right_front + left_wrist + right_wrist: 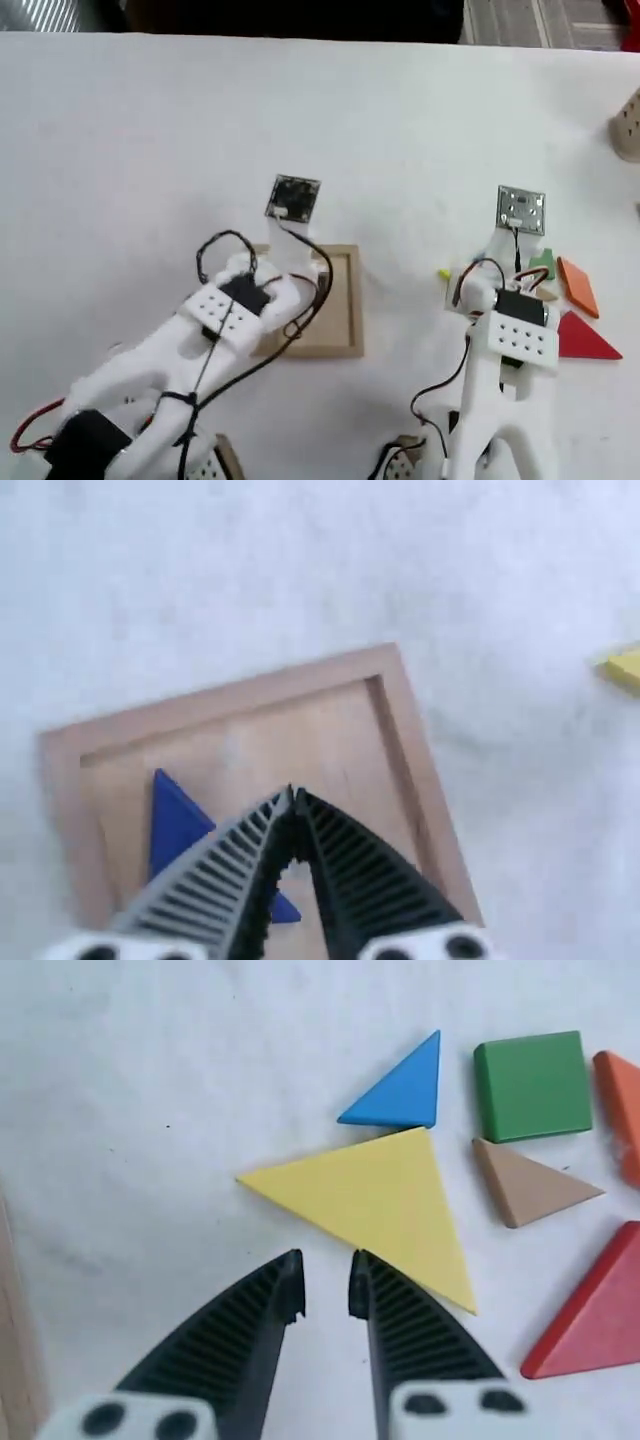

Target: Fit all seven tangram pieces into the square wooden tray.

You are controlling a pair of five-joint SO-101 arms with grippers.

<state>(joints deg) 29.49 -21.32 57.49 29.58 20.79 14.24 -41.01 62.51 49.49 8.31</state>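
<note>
**One piece in the tray, six left beside it**

One blue piece (175,820) is seen lying flat on the floor of the tray (240,685), close to one of its side walls. The left tool (292,805) is held over the tray's middle with its jaws clenched tip to tip, and nothing is gripped between them.

Six pieces are spread on the desk (150,130), off the side of the tray nearest the right arm. The yellow triangle (380,1200) lies closest to the tray. A small blue triangle (405,1090), a green square (530,1085), a tan triangle (525,1185), an orange piece (620,1110) and a red triangle (595,1310) lie farther from it. The right tool (325,1285) is held just short of the yellow triangle's long edge, its jaws released to a narrow gap and nothing grasped.

The yellow triangle is judged to be the piece in hand. The gap looks too narrow for its body, so the jaws would best be widened and brought down across a slimmer end. The neighbours close behind it should be left undisturbed. The left tool would best be drawn clear of the tray before anything is carried over.

Much of the tray is covered by the left arm in the high view. Part of the blue piece is hidden beneath the left tool, so its full outline cannot be made out. The orange piece and the red triangle are cut off at the edge of the right wrist view.
</note>
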